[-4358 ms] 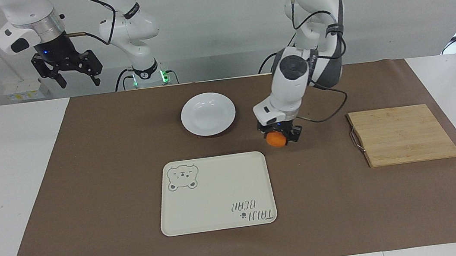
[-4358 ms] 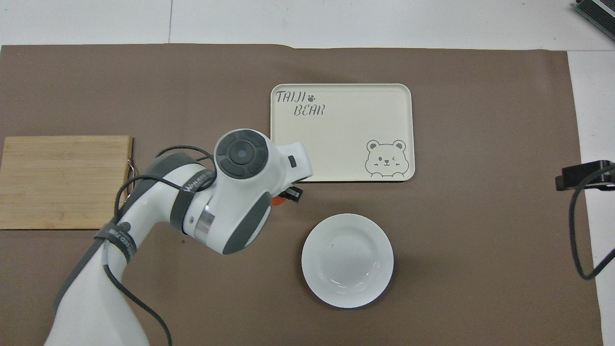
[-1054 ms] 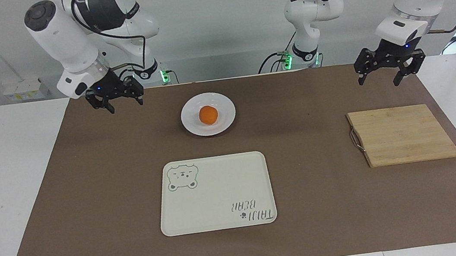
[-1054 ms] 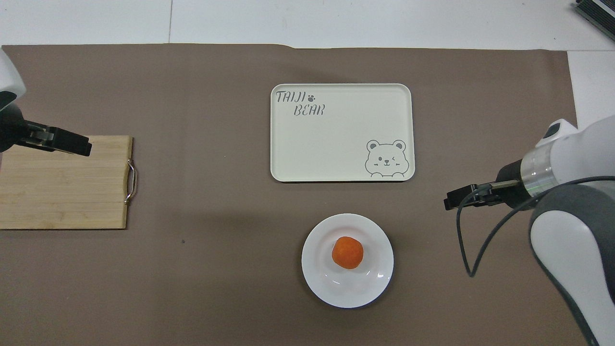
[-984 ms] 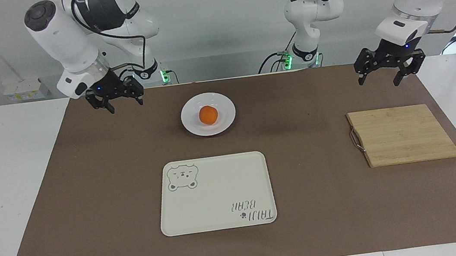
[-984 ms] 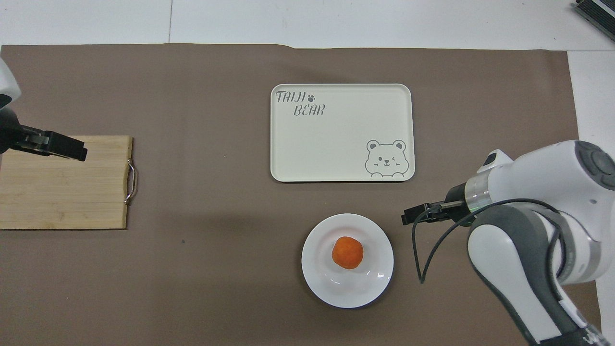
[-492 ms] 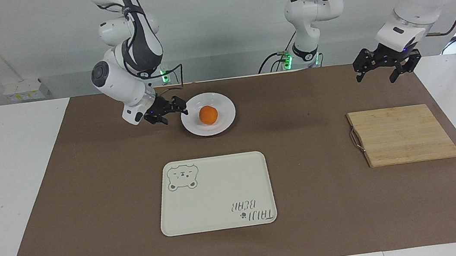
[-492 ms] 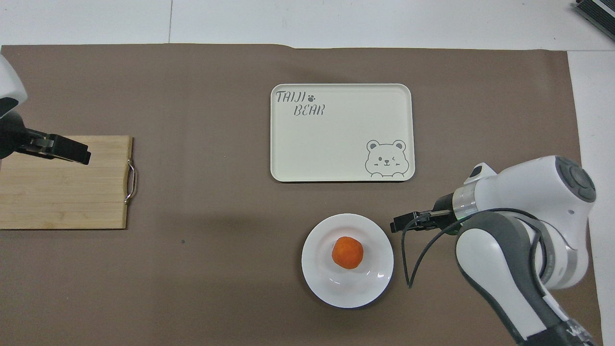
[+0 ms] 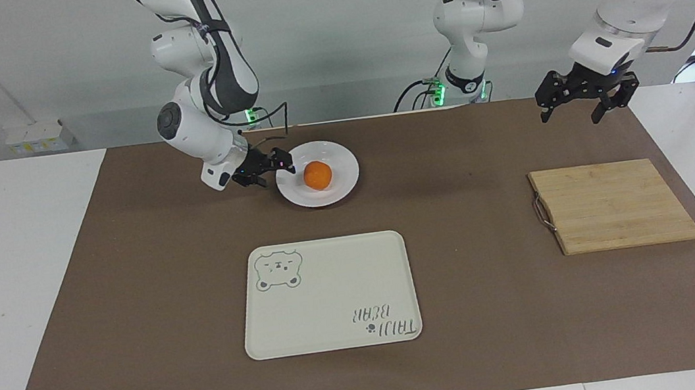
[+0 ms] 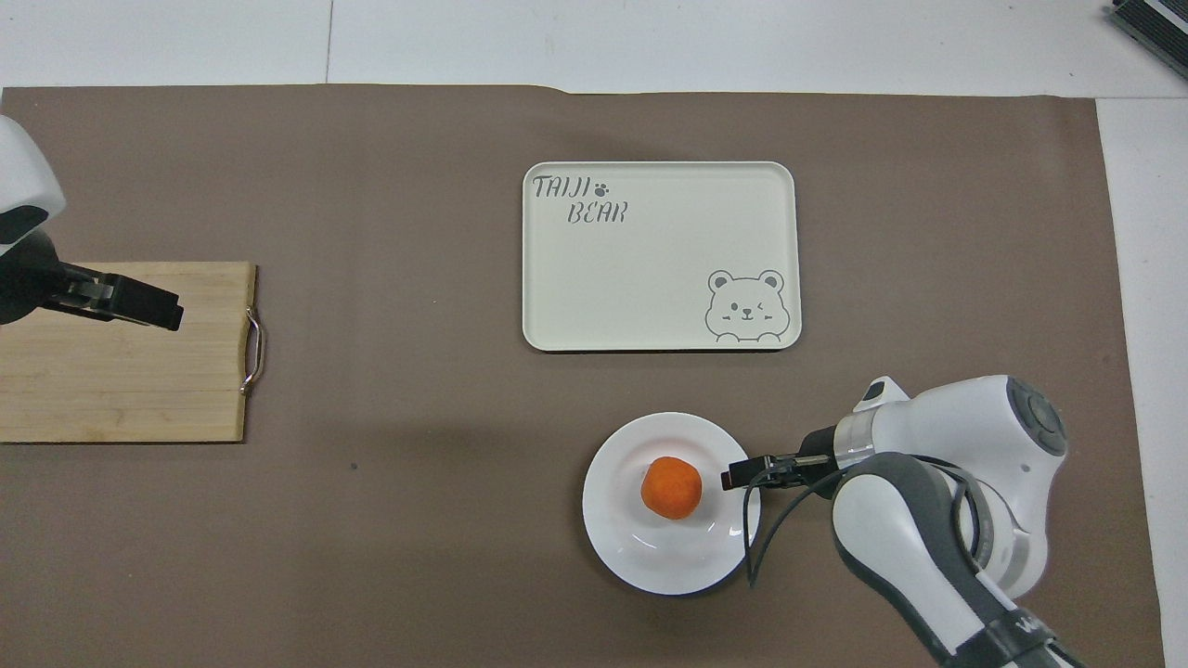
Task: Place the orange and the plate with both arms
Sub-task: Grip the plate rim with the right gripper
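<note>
The orange [image 9: 318,175] [image 10: 671,487] lies in the middle of the white plate [image 9: 337,155] [image 10: 650,558], which sits on the brown mat near the robots. My right gripper [image 9: 281,165] [image 10: 729,479] is open and low at the plate's rim on the right arm's side, its tips over the rim a short way from the orange. I cannot tell whether it touches the plate. My left gripper [image 9: 569,119] [image 10: 165,312] hangs open and holds nothing, raised over the wooden board, where that arm waits.
A cream tray with a bear drawing [image 9: 332,289] [image 10: 650,269] lies farther from the robots than the plate. A wooden cutting board [image 9: 614,205] [image 10: 121,371] with a metal handle lies toward the left arm's end. A brown mat [image 9: 152,278] covers the table.
The right arm swung in from the mat's edge and dropped; its open gripper slid to the plate's rim. The left gripper opened, rose and moved over the board. The orange went from the left gripper onto the plate, which stayed put.
</note>
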